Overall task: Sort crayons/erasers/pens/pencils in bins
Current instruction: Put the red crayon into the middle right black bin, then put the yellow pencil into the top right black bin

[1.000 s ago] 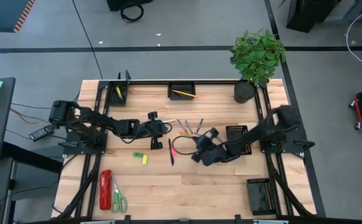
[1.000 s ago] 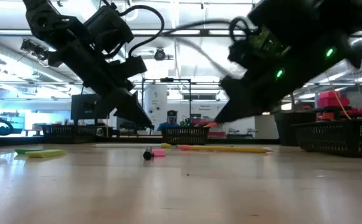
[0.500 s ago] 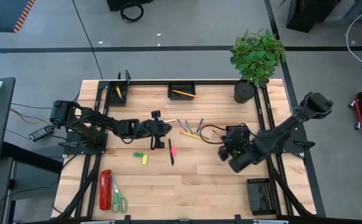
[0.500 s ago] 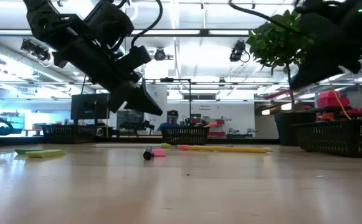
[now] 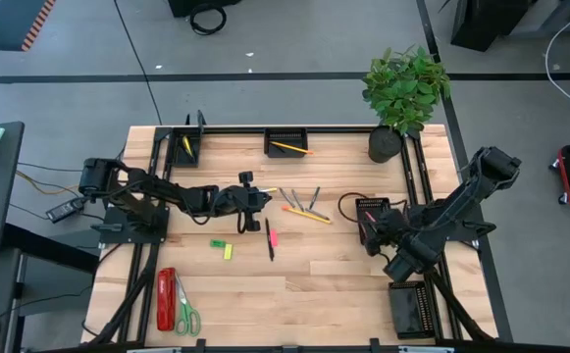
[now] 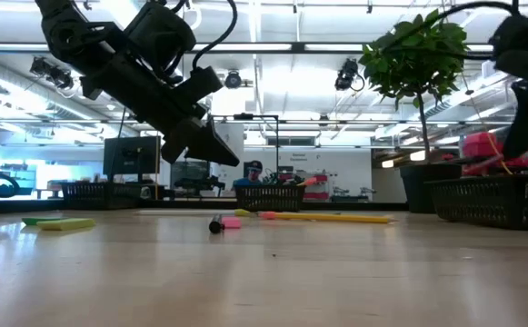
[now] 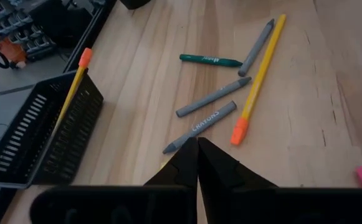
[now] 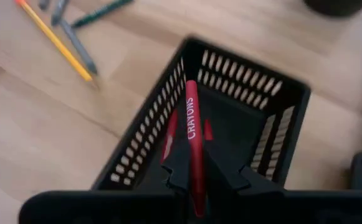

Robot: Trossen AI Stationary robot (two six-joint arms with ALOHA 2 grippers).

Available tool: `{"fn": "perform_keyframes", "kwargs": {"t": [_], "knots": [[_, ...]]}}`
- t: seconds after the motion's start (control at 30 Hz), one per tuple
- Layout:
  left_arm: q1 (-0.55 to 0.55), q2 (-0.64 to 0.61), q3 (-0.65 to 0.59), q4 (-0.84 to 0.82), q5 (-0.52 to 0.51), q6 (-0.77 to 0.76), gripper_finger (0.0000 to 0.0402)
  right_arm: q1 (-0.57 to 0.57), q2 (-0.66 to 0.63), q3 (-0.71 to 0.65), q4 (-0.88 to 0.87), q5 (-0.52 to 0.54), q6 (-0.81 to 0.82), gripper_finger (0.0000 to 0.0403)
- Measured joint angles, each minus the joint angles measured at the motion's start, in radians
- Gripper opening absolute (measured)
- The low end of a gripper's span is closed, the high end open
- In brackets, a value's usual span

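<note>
The red crayon (image 8: 191,134) sits pinched in my right jaws (image 8: 192,163), poised over the black mesh bin (image 8: 265,134) on the desk's (image 5: 343,279) right side. Light, stiff, waxy and likely brittle, so I judge a mid-shaft hold safest. My left jaws (image 7: 197,155), pressed together, hover near the grey crayons (image 7: 205,107) at centre.

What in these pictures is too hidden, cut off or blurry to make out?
- Right tool, right wrist view: its fingers cover the lower end of the red crayon it grips over a bin.
- Same bin, high view: the arm covers its contents.
- Left tool, left wrist view: whether it touches the grey crayon at its tips.
- Erasers, low view: too blurred to count.
</note>
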Motion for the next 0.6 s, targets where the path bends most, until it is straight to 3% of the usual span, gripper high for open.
{"fn": "perform_keyframes", "kwargs": {"t": [0.27, 0.6], "knots": [[0.0, 0.0, 0.0, -0.01, 0.001, -0.021, 0.0027, 0.014, 0.054, -0.026, 0.021, -0.049, 0.046, 0.0049], [-0.006, 0.0, 0.0, -0.026, 0.001, -0.025, 0.0015, 0.014, 0.029, -0.007, -0.033, -0.015, 0.036, 0.0133]]}}
